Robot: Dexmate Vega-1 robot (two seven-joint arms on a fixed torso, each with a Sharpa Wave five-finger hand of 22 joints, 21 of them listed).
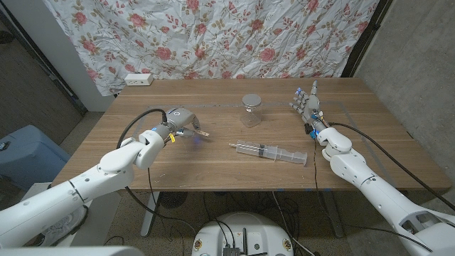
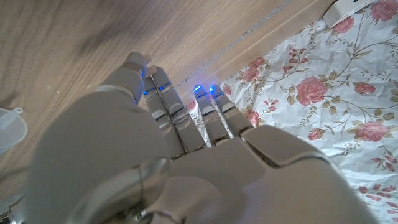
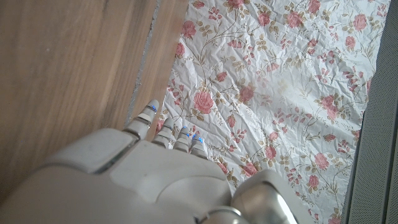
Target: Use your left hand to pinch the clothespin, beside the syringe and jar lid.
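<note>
In the head view my left hand point(image 1: 180, 121) is over the table's left middle with its fingers curled in. A wooden clothespin point(image 1: 200, 132) pokes out from under the fingertips toward the right, and the hand pinches it. A clear syringe point(image 1: 270, 151) lies on the table to the right of it. A small glass jar with a lid point(image 1: 251, 110) stands behind the syringe. My right hand point(image 1: 307, 107) is held level near the right edge, fingers apart and holding nothing. The left wrist view shows the back of my left hand point(image 2: 174, 155), its curled fingers hiding the clothespin.
A white power strip point(image 1: 138, 79) lies at the table's back left corner. A floral cloth point(image 1: 234, 35) hangs behind the wooden table point(image 1: 234, 174). A blue bin point(image 1: 21, 153) stands on the floor at the left. A clear object point(image 2: 9, 127) shows at the left wrist picture's edge.
</note>
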